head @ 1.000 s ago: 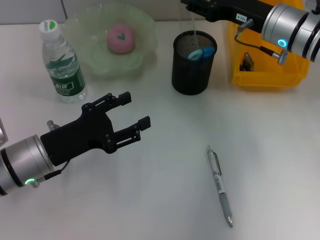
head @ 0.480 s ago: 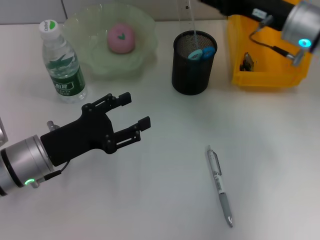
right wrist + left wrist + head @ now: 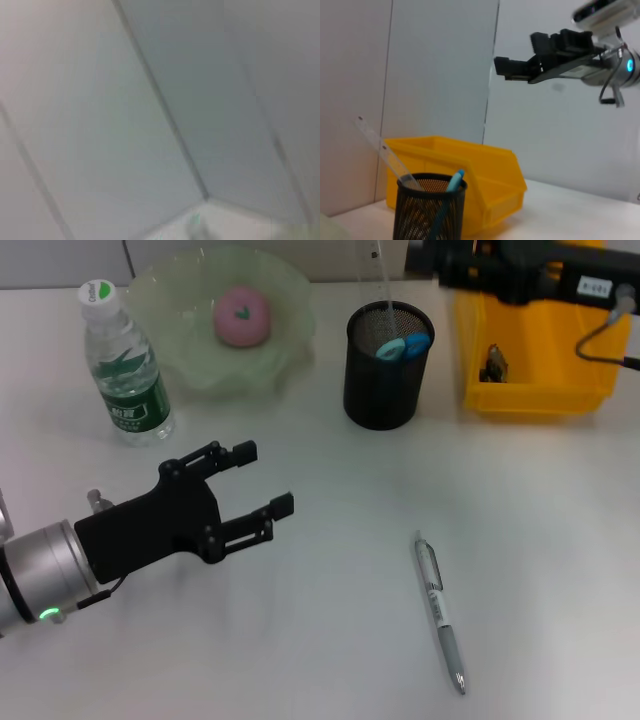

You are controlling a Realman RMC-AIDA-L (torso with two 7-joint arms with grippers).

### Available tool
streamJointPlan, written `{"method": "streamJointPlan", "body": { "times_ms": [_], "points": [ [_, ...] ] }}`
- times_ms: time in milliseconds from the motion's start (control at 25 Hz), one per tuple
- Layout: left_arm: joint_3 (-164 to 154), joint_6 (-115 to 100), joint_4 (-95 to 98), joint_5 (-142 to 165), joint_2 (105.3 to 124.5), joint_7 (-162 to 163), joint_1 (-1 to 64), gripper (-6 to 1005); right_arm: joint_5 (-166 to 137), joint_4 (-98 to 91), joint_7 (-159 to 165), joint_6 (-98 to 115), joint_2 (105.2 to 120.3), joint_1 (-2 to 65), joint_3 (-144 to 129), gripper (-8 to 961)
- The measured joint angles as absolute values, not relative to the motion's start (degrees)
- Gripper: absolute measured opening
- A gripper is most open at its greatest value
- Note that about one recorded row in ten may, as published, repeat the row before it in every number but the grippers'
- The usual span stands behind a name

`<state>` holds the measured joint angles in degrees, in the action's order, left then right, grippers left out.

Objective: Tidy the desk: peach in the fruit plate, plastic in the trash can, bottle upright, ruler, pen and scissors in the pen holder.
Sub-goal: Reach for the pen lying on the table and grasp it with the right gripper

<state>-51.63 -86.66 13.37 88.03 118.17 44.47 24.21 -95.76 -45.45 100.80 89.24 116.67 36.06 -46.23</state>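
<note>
**Nearly tidy — only the pen is left**

Already the peach (image 3: 241, 317) sits in the fruit plate (image 3: 180, 365), the bottle (image 3: 122, 365) stands upright, and the ruler (image 3: 379, 265) and scissors (image 3: 402, 345) stand in the pen holder (image 3: 385, 380). The pen (image 3: 440, 611) lies on the desk, well apart from the left gripper (image 3: 250, 487), whose fingers are spread and empty. The right gripper (image 3: 512, 69) hangs high near the trash can (image 3: 530, 380) — its fingers stand partly open.

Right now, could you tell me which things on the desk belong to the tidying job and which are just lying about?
Part of the job:
pen, lying loose on the desk
pen holder, with ruler and blue-handled scissors inside
peach in the fruit plate
bottle, upright
yellow trash can

Just lying about:
nothing that I can see
</note>
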Motion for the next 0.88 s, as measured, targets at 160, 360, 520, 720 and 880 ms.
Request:
{"method": "streamJointPlan", "body": {
  "times_ms": [160,360,520,720,880],
  "points": [
    [-52.1,-86.99,15.03,90.88,118.04,45.59,23.65,783,-105.12,-52.7,108.83,94.01,116.44,36.79,-46.35,639],
    [-52.13,-87.19,15.57,94.81,117.71,47.46,23.83,783,-116.22,-61.38,119.13,99.09,116.77,38.72,-50.67,639],
    [-52.2,-87.82,15.58,95.39,117.19,47.81,23.72,783,-124.37,-66.31,126.7,101.59,116.89,40.94,-57.39,639],
    [-52.21,-89.51,15.61,97.84,116.58,47.82,23.54,783,-132.3,-67.56,134.11,102.86,117.22,44.59,-64.69,638],
    [-52.19,-89.47,15.65,99.21,116.42,47.92,23.57,783,-139.06,-67.63,138.81,103.81,118.16,47.64,-70.27,638]
  ]
}}
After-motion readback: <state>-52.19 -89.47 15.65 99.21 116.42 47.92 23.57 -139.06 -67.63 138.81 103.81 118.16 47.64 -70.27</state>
